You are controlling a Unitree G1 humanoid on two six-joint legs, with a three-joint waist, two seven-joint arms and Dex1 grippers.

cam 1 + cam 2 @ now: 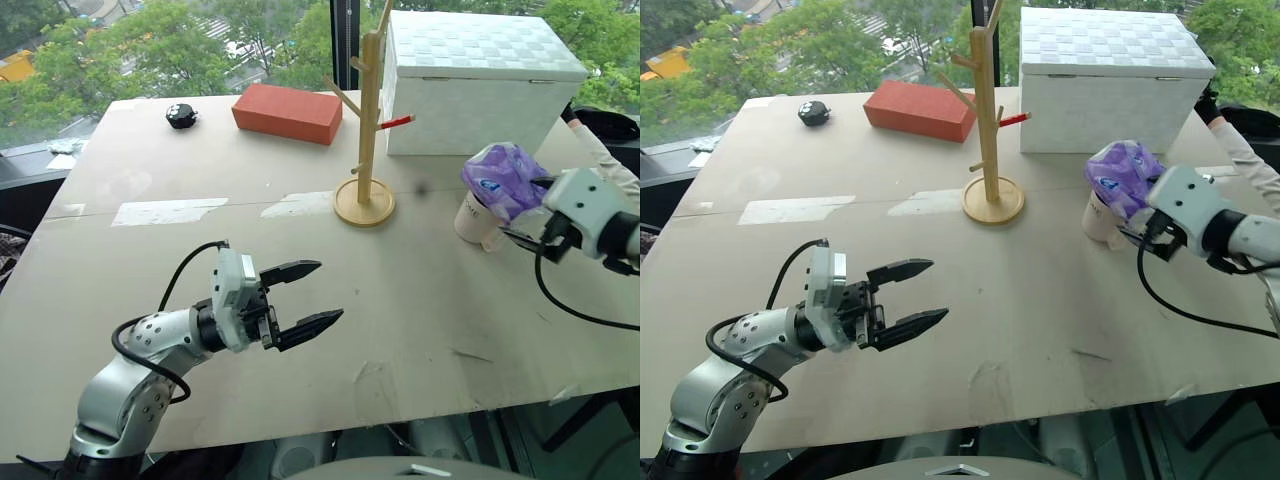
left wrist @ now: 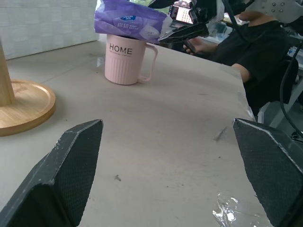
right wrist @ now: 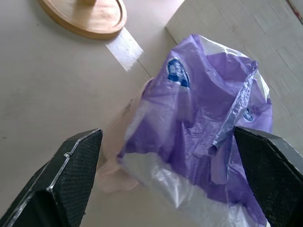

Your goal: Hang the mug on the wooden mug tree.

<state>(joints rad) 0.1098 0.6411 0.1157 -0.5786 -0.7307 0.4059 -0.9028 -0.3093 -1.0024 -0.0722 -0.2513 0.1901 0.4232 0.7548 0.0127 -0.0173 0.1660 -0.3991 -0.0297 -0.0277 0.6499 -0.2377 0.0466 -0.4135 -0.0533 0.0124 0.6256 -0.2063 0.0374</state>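
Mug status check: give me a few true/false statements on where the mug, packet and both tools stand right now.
1. The packet sits on top of the mug. True.
2. The mug hangs on the tree. False: it stands on the table, to the right of the tree.
3. The left tool is open and holds nothing. True.
4. The right tool is shut on the mug's handle. False: it is open, beside the packet.
5. The brick lies on the white box. False: it lies on the table.

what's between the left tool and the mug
Only bare tabletop. The left wrist view looks past the open left tool straight to the mug, which has a purple packet on top.
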